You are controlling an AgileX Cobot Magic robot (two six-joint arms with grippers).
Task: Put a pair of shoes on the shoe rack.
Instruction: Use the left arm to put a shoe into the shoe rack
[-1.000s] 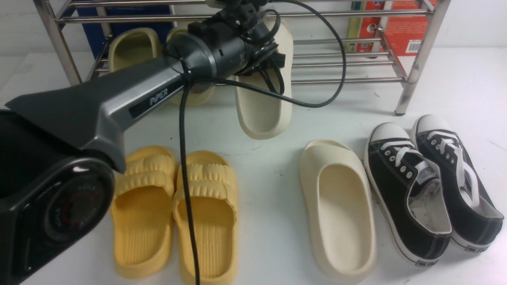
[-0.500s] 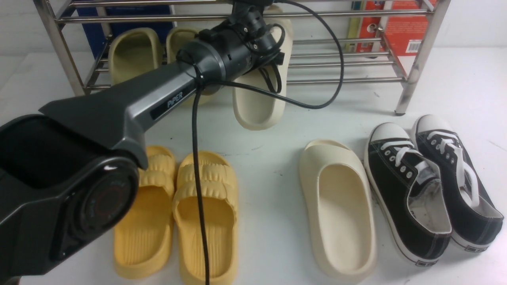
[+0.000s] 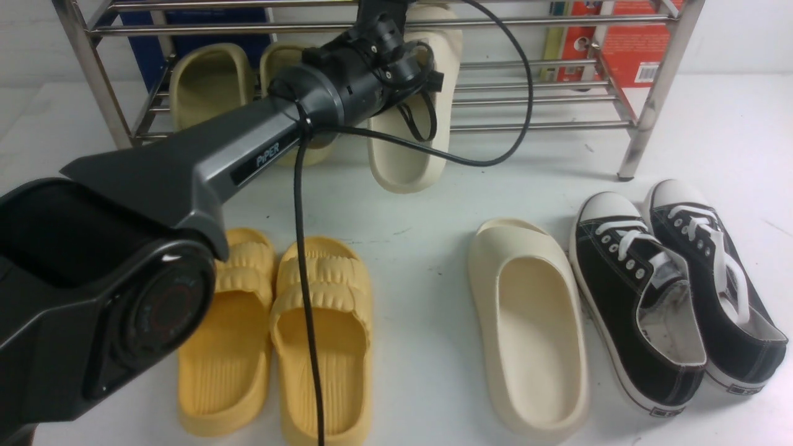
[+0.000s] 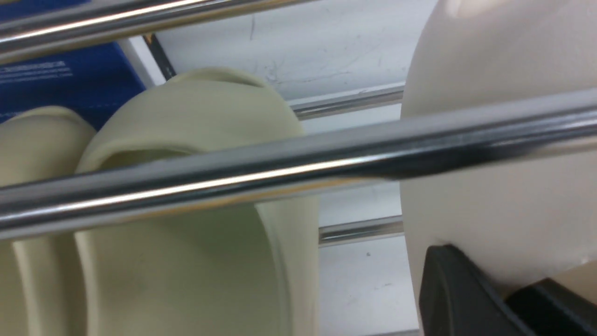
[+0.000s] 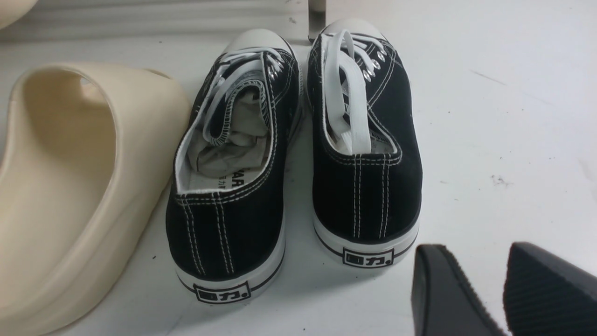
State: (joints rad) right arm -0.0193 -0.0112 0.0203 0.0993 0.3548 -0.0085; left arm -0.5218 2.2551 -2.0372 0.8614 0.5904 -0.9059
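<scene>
1 cream slipper (image 3: 404, 158) hangs in the left gripper (image 4: 501, 298) at the shoe rack (image 3: 545, 127).

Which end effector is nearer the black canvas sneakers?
Right: right end effector hangs on the near side of the sneakers; left end effector grips a cream foam slide at the steel rack.

Scuffed white surface (image 3: 427, 248), pale wall (image 3: 25, 43) behind, even light.

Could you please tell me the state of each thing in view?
Left hand: shut on held cream slide
Held cream slide: tilted, toe inside shoe rack
Second cream slide: upright on table
Greenish slides: on shoe rack
Right hand: open, empty
</scene>
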